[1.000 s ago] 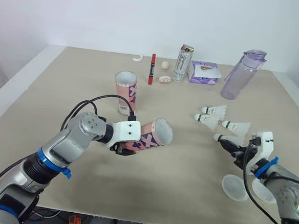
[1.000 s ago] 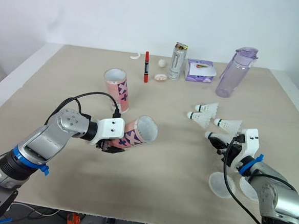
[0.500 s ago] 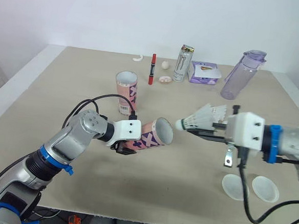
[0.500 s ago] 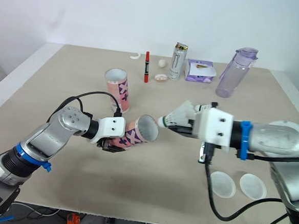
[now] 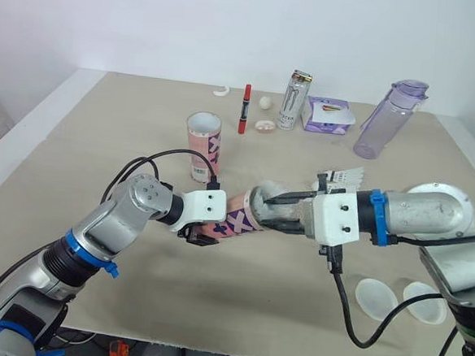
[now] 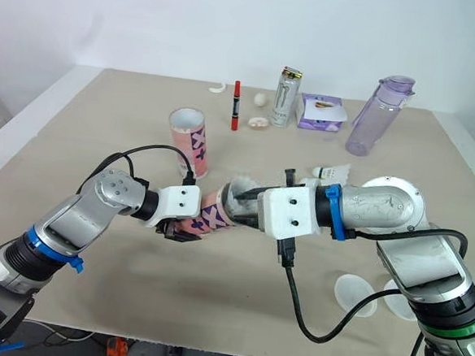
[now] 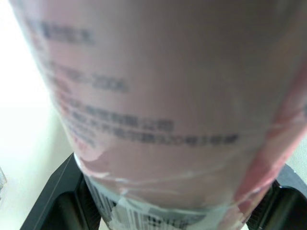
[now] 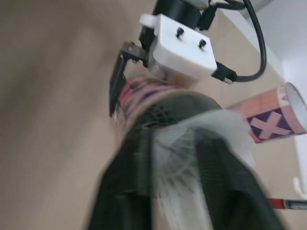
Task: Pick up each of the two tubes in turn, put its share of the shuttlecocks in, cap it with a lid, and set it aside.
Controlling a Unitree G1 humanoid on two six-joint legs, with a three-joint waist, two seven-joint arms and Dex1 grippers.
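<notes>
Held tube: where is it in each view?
Left eye view: held tube centre, tilted, in left gripper.
Right eye view: left of centre.
Left wrist view: close up, pink printed wall.
Right wrist view: pink, behind the shuttlecock.
Shared landmark: left gripper clamping it.

This looks like a robotics test room, not a home. A bare beige bench (image 5: 77, 134) stands before a plain white wall (image 5: 150, 25). Odd items sit along its far side: a drink can (image 5: 292, 100), a purple water bottle (image 5: 388, 123), a red marker (image 5: 245, 109) and a small purple packet (image 5: 330, 116).
</notes>
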